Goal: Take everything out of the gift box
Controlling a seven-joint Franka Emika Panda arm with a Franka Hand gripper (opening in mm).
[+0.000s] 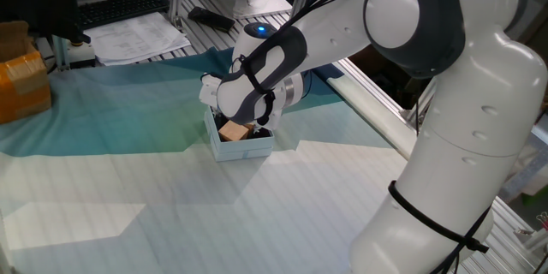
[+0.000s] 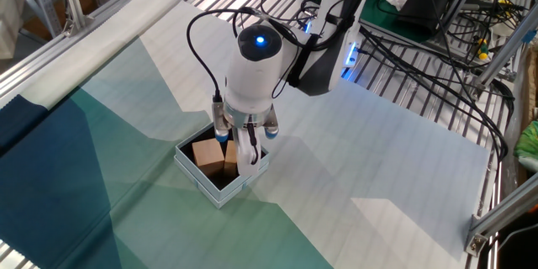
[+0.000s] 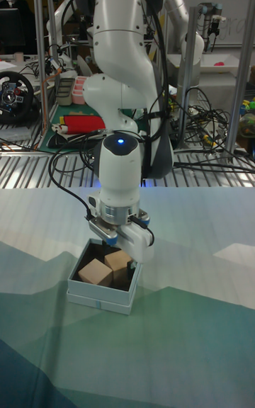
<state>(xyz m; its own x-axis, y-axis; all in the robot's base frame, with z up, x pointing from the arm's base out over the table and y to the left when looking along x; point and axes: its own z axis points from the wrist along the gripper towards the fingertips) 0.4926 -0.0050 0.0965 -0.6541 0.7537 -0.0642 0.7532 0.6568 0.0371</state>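
The gift box (image 1: 242,147) (image 2: 214,188) (image 3: 99,297), pale outside and dark inside, sits on the green-and-white cloth. Two tan wooden cubes lie in it: one (image 2: 205,153) (image 3: 95,273) on the side away from the fingers, the other (image 2: 230,160) (image 3: 118,260) under the hand. My gripper (image 2: 234,150) (image 3: 122,251) (image 1: 243,130) reaches down into the box with one finger on each side of that second cube. A dark finger (image 2: 246,156) stands between the cube and the box wall. The pads do not press the cube.
An orange-brown taped carton (image 1: 20,86) stands at the cloth's far left. Papers (image 1: 137,38) and a keyboard lie on the slatted frame behind. Metal rails (image 2: 76,29) border the cloth, and cables (image 2: 437,42) lie on the slats beside the arm's base.
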